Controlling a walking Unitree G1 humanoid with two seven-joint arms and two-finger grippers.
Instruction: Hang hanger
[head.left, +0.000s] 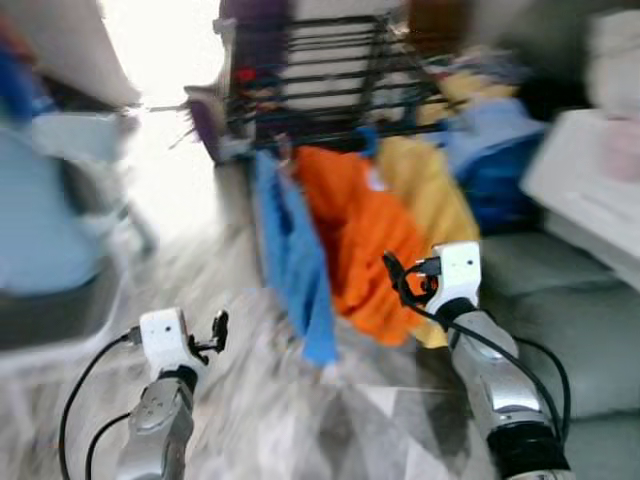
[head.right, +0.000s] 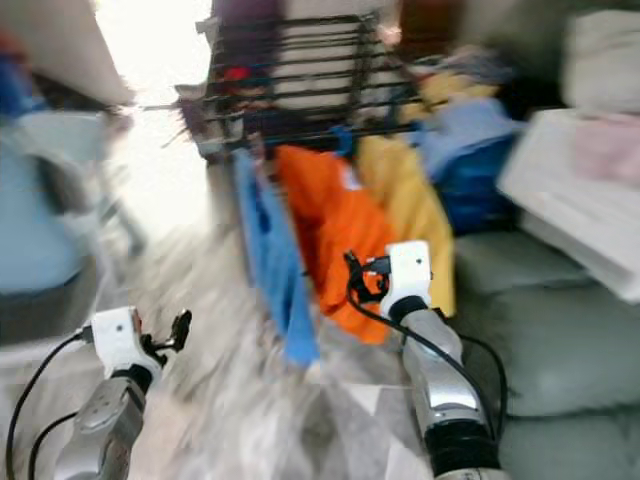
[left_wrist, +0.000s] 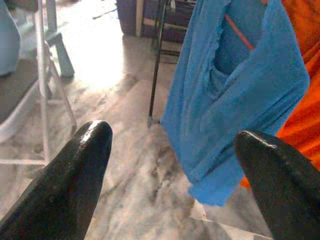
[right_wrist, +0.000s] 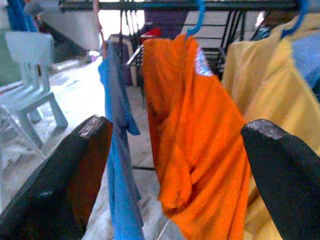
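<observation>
A black wire drying rack (head.left: 330, 70) stands on the grey marbled floor (head.left: 230, 400), with three shirts hanging side by side from its front rail: a blue one (head.left: 295, 260) toward the robot's left, an orange one (head.left: 360, 235) in the middle and a yellow one (head.left: 430, 195) to the right. The orange shirt hangs on a blue hanger (right_wrist: 196, 20) whose hook is over the rail, and a second blue hook (right_wrist: 295, 22) carries the yellow shirt. A grey sofa (head.left: 560, 300) lies to the right with a white table (head.left: 585, 190) behind it and a heap of blue and yellow laundry (head.left: 490, 130) beside the rack; pale blue plastic chairs (head.left: 50, 220) stand to the left. The head views are blurred. The right gripper (right_wrist: 175, 175) is raised just before the orange shirt, its black fingers wide apart and holding nothing. The left gripper (left_wrist: 175, 175) sits lower, near the blue shirt's hem, fingers likewise spread and empty. A small patch on the orange shirt's chest (right_wrist: 202, 62) is too blurred to read.
</observation>
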